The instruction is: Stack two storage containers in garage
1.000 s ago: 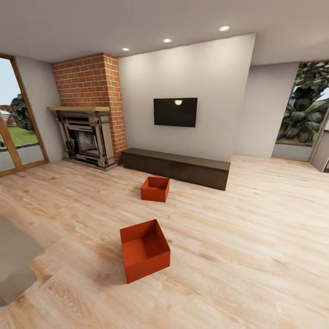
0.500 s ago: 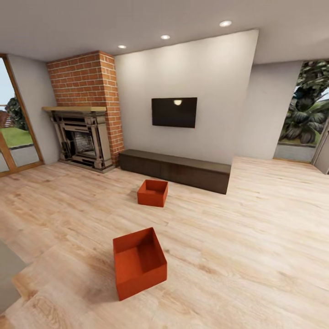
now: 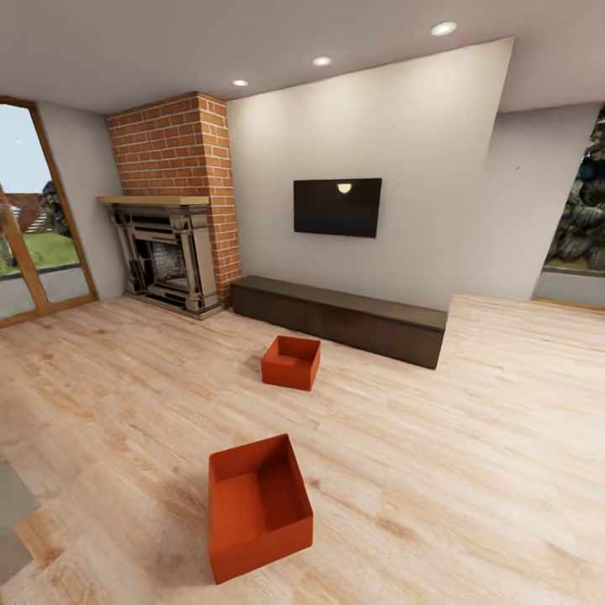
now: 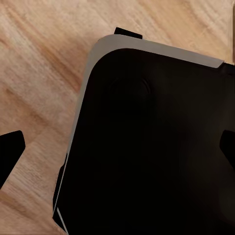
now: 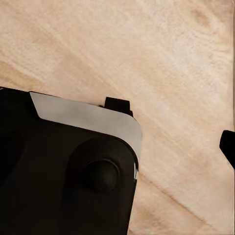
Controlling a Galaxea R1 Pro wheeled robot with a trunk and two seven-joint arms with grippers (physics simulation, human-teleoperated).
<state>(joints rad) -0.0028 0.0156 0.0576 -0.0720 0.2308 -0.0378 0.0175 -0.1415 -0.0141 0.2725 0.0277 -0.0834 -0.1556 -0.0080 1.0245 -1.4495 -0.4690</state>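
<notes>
The head view takes in the living room [image 3: 353, 252] from left to right. At the far left edge stand wood-framed glass doors [image 3: 34, 227] with grass beyond. Right of them rises a red brick fireplace [image 3: 172, 202] with a wooden mantel and a dark hearth. On the white wall near the frame's center hangs a dark TV [image 3: 337, 207], and below it a long dark low bench [image 3: 340, 318] runs along the wall. At the far right edge a window [image 3: 580, 218] shows foliage. Three ceiling lights [image 3: 322, 60] glow along the top.

The light wood-plank floor [image 3: 470, 454] covers the lower half of the frame. Both storage containers sit on it, well apart: the near container [image 3: 256, 507] at lower center-left, open top upward, and the far container [image 3: 291, 362] just in front of the bench.

Both wrist views look down on the same plank flooring and a black, grey-edged rounded part of the robot's own body. In the left wrist view a dark fingertip [image 4: 10, 154] pokes in at the left edge; in the right wrist view another fingertip [image 5: 228, 147] shows at the right edge. Both pairs of fingers are open.
</notes>
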